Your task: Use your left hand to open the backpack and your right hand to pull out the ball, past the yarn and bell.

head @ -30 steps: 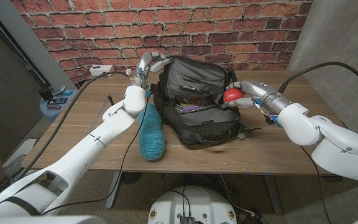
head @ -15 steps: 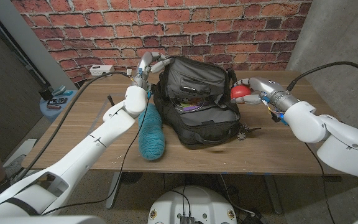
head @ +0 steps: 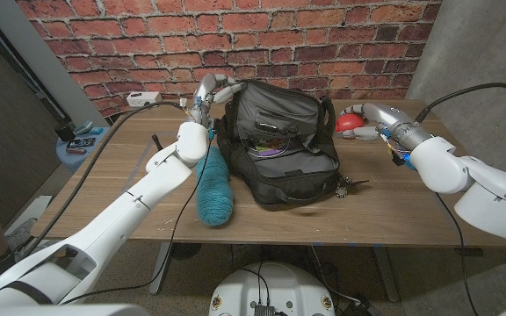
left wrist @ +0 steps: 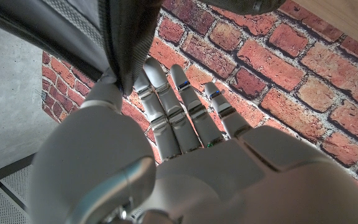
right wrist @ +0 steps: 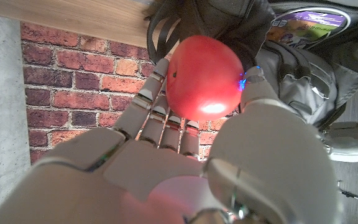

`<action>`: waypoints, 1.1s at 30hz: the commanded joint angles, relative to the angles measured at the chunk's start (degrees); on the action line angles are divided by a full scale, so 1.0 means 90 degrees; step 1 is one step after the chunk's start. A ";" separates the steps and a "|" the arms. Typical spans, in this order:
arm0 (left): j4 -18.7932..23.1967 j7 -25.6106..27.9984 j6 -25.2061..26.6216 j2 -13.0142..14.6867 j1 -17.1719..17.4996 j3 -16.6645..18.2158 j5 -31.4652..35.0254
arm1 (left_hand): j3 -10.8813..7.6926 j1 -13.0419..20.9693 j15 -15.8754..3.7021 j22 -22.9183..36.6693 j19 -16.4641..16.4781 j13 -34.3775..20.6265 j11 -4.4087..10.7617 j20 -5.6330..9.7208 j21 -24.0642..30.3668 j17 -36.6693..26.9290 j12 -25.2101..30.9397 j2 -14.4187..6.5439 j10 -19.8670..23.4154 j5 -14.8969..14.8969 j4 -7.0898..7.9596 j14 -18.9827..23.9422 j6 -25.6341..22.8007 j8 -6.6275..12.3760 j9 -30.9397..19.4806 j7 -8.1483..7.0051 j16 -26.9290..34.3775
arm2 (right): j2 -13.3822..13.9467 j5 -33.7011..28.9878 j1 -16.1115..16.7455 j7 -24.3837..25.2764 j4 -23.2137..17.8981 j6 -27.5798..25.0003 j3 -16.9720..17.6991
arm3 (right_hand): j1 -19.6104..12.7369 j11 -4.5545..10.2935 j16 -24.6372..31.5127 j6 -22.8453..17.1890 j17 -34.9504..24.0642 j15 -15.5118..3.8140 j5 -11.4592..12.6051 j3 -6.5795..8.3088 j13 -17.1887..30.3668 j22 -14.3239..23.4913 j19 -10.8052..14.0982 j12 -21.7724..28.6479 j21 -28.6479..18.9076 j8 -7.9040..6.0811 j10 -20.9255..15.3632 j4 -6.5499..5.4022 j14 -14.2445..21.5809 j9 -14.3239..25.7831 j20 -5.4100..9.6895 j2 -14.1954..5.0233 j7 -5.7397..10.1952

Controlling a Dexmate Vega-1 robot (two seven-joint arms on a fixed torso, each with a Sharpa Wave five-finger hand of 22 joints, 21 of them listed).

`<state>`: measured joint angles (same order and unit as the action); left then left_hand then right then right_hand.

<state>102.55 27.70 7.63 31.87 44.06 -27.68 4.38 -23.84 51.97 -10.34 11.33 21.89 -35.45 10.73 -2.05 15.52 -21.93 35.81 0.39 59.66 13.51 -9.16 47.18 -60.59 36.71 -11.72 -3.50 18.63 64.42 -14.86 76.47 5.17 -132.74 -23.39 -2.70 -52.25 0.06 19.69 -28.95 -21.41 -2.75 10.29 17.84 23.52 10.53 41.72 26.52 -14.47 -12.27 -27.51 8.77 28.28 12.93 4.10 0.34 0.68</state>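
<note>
A dark grey backpack lies open in the middle of the table, with a purple-rimmed item showing in its mouth. My left hand pinches the flap's edge at the bag's back left corner, holding it up. To the right of the bag, clear of it, my right hand holds a red ball; the ball sits between thumb and fingers. A teal yarn skein lies on the table along the bag's left side.
A small dark metal piece lies by the bag's front right corner. A white power strip sits at the table's back left. A brick wall stands close behind. Cables run along both arms.
My right hand has carried the red ball out of the bag's right edge and further right and back. The left hand and flap have stayed put.
</note>
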 commanded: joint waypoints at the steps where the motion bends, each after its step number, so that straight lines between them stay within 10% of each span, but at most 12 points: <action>1: 0.0148 0.0042 0.0092 0.0001 0.0073 0.0011 0.0029 | 0.0026 0.0520 -0.0008 0.0019 -0.0032 -0.0027 0.0016 0.0000 0.0030 -0.0028 -0.0021 -0.0505 0.0052 -0.0010 0.0010 0.0020 0.0018 0.0033 -0.0009 -0.0005 -0.0005 | 0.0001 0.0096 -0.0250 -0.0012 0.0446 0.0324 0.0028 | -0.0020 0.0055 -0.0013 -0.0051 -0.0018 -0.0607 0.0053 0.0017 0.0019 0.0018 0.0033 0.0035 -0.0003 0.0002 -0.0058 0.0016 0.0046 0.0013 0.0398 -0.0064 0.0025; 33: 0.0798 -0.0244 0.0303 0.0136 0.0304 0.0119 -0.0201 | 0.0026 0.0502 0.0001 0.0019 -0.0058 -0.0040 0.0026 0.0000 0.0030 -0.0024 -0.0057 -0.0498 0.0054 -0.0012 0.0015 -0.0017 0.0026 0.0022 0.0002 -0.0012 -0.0078 | 0.0156 0.0279 -0.1355 -0.0059 0.1415 0.0838 -0.0716 | -0.0099 0.0058 -0.0056 -0.0070 -0.0045 -0.0614 0.0054 0.0032 0.0054 0.0018 0.0037 0.0075 0.0005 0.0013 -0.0034 0.0034 0.0076 0.0020 0.0404 -0.0074 0.0020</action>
<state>107.52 27.57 9.76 32.47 46.18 -27.12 4.54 -23.61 51.98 -10.34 11.33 21.60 -35.51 10.73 -2.27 15.53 -22.05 35.37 0.39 59.66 13.51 -8.92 47.18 -60.58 36.70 -11.71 -3.50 18.19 64.80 -12.69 68.47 4.83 -123.34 -16.86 -6.18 -52.52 0.06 19.26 -28.95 -21.68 -2.88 10.35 17.85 23.81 10.53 41.72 26.96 -14.47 -12.28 -27.51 8.77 28.41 12.92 4.10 0.10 0.69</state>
